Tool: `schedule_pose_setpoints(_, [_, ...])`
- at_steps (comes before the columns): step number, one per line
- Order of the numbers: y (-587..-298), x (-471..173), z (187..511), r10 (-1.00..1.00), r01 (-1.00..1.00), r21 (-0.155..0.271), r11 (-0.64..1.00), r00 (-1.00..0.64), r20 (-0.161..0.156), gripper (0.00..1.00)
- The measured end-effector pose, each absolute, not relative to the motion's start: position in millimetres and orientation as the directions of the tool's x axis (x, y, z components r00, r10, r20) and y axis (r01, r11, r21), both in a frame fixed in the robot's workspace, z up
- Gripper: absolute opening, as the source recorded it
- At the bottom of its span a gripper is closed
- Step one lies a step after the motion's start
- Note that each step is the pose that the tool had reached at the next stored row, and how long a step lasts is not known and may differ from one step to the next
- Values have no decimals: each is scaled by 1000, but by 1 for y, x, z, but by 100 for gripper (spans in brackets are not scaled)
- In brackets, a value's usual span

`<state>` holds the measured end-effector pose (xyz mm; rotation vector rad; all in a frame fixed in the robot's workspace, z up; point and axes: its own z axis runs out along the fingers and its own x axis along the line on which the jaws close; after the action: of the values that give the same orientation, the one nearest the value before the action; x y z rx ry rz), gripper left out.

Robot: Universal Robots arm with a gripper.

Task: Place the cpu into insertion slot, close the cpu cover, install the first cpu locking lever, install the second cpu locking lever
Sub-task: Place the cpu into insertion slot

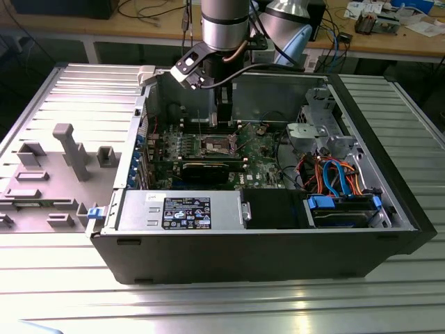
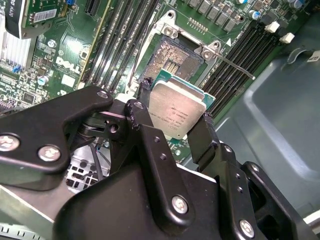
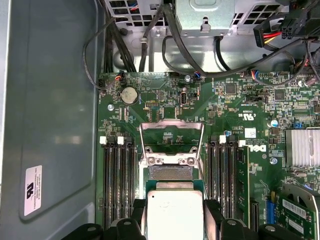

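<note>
Holding the cpu over the open insertion slot, with none of the four steps finished.

My two fingers are clamped on opposite edges of the one cpu, metal top facing the cameras. It hangs close above the dark contact field, and I judge it not yet seated. In the first wrist view the single cpu cover stands flipped up beyond the slot, so closing it is left to do, as are both levers. I count one locking lever as a thin rod swung free beside the socket; the second I cannot make out. There is one green motherboard and one socket on it.
</note>
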<state>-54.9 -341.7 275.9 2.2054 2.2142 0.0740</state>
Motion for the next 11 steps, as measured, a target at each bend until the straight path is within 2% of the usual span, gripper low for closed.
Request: schedule_pose_setpoints(11, [-342, -55, 274, 1000, 999, 44, 10, -11, 23, 55])
